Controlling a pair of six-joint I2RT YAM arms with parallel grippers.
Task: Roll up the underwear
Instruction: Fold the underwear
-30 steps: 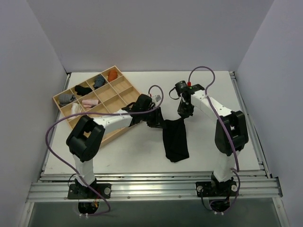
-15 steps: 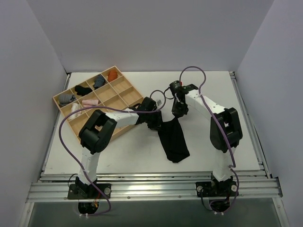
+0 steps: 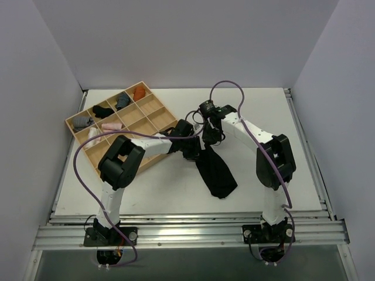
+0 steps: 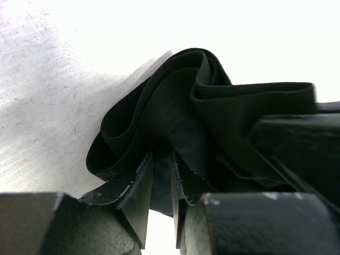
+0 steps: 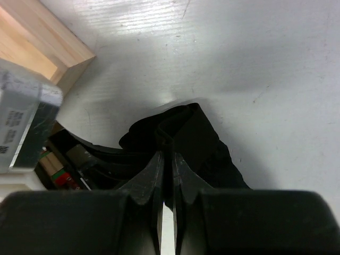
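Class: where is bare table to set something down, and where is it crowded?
Bare: white table between right arm and right rail, and the far strip. Crowded: centre, where left tool and right tool pinch black fabric underwear beside wooden compartment tray.

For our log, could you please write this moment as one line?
left gripper: shut on underwear | right gripper: shut on underwear | not rolled

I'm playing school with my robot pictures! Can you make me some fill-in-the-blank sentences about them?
The underwear on the table is ___.
The left fingers and right fingers both pinch the ___.
The tray is made of ___.
Missing words: black; underwear; wood.
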